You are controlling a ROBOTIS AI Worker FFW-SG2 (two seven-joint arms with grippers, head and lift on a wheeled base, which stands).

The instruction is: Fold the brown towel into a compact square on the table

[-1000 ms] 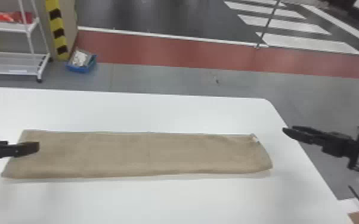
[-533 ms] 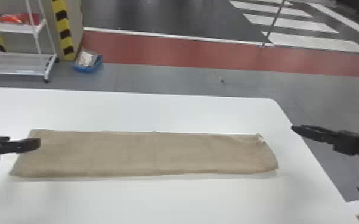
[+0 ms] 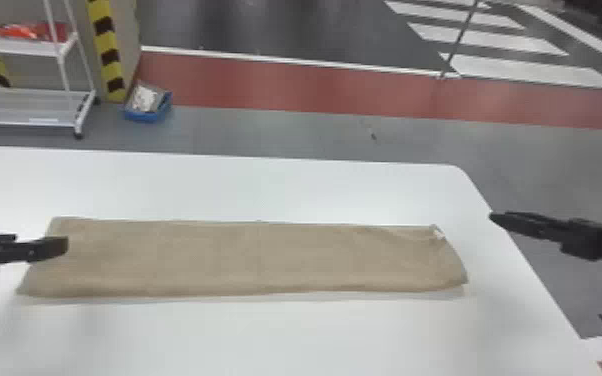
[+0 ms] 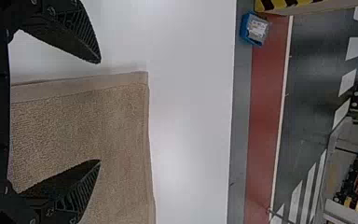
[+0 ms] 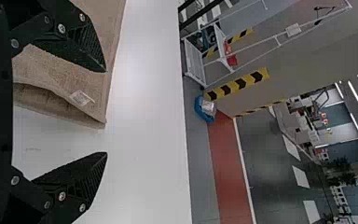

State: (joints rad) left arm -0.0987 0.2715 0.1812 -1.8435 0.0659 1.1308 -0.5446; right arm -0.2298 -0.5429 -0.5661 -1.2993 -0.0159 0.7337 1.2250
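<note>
while the brown towel [image 3: 255, 260] lies as a long flat strip across my white table [image 3: 285, 190], i have my left gripper [image 3: 67, 245] and my right gripper [image 3: 491, 216] at its two ends.
in the left wrist view the fingers of my left gripper [image 4: 100, 111] stand wide apart with nothing between them clamped, and from the head i see it over the towel's left end. in the right wrist view the fingers of my right gripper [image 5: 106, 112] are spread too, gripping nothing; it is just past the towel's right end, near the table's side edge. there the folded layers gape slightly, and a small white label [image 5: 80, 97] shows near the corner.
</note>
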